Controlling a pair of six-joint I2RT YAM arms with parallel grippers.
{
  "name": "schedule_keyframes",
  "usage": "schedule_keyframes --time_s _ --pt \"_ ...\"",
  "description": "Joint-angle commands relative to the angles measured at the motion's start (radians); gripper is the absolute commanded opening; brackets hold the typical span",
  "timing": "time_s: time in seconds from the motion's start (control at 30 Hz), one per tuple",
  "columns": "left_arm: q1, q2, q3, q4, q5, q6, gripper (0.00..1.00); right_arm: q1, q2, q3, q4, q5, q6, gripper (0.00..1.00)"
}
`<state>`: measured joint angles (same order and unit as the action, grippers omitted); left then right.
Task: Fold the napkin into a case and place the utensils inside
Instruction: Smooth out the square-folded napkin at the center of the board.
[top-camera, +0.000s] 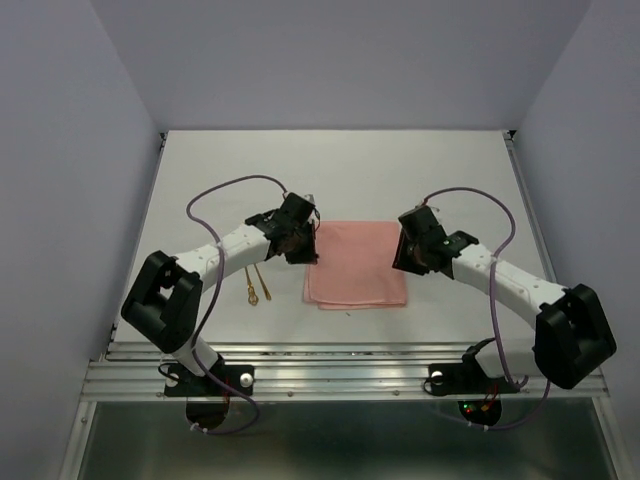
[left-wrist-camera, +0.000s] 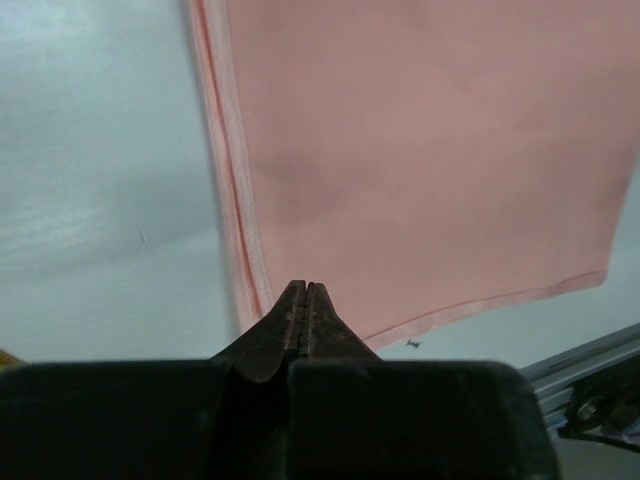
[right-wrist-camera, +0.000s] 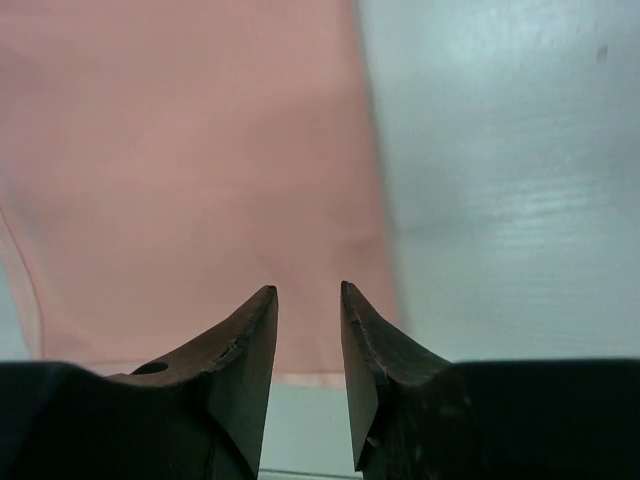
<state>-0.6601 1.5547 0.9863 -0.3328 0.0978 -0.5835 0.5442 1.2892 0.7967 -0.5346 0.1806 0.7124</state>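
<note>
Midway between the two arms on the white counter (top-camera: 200, 180) lies the salmon-pink napkin (top-camera: 355, 265), folded flat into a layered rectangle, matte, with a hemmed double edge on its left side. The left gripper (left-wrist-camera: 303, 290) hangs over that edge, jaws pressed together with nothing visible between them. The right gripper (right-wrist-camera: 308, 295) hovers over the opposite edge, jaws apart. Two slender gold utensils (top-camera: 256, 284) lie left of the cloth, beside the left forearm.

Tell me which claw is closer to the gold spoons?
Left. The left claw is at the napkin's edge beside the spoons; the right claw is at the opposite edge.
</note>
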Motion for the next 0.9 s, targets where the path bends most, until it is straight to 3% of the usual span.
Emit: schedule_keyframes --time_s 0.0,0.17,0.33,0.8,0.87 --pt "0.034 0.057 0.197 -0.002 -0.038 0.05 0.0 -0.065 0.102 0.145 0.037 0.126 -0.037 0.37" --pt "0.048 0.212 0.426 -0.051 -0.139 0.031 0.0 -0.148 0.281 0.281 0.116 0.037 -0.108 0.33" --pt "0.073 0.31 0.505 -0.051 -0.171 0.039 0.0 -0.179 0.403 0.423 0.114 0.014 -0.145 0.25" --pt "0.136 0.525 0.496 0.026 -0.162 0.08 0.0 -0.225 0.623 0.458 0.219 -0.027 -0.177 0.23" --pt "0.136 0.527 0.48 0.026 -0.156 0.076 0.0 -0.225 0.634 0.46 0.217 -0.036 -0.185 0.18"
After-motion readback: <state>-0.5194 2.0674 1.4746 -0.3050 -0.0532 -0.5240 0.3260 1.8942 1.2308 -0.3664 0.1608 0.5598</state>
